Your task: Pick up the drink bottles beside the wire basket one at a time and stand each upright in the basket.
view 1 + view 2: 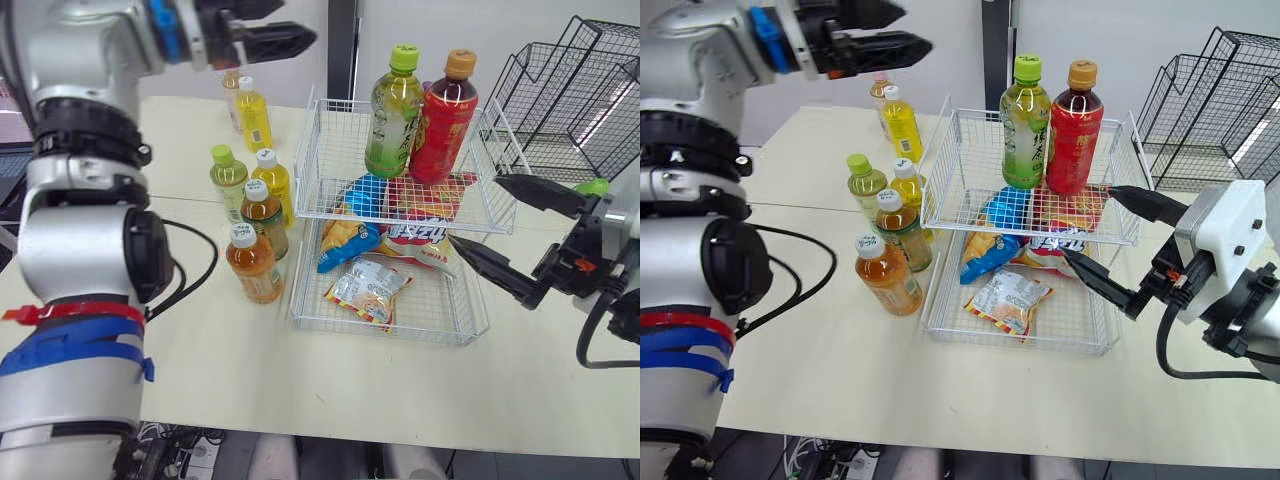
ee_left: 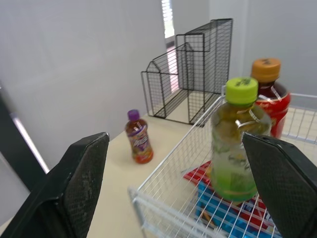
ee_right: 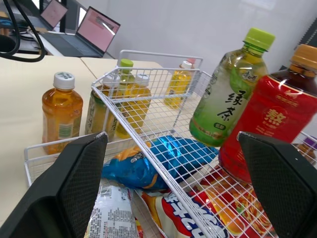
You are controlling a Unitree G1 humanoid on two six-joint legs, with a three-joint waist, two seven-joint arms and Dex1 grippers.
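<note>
While the left gripper point(image 1: 283, 24) and right gripper point(image 1: 476, 212) gape empty, clear plastic drink bottles point(image 1: 252, 265) cluster at the white wire basket's point(image 1: 440, 300) nine o'clock.

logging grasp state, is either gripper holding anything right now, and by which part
Nothing is held: the left gripper is open in the air, the right gripper is open beside the wire basket, both empty.
</note>
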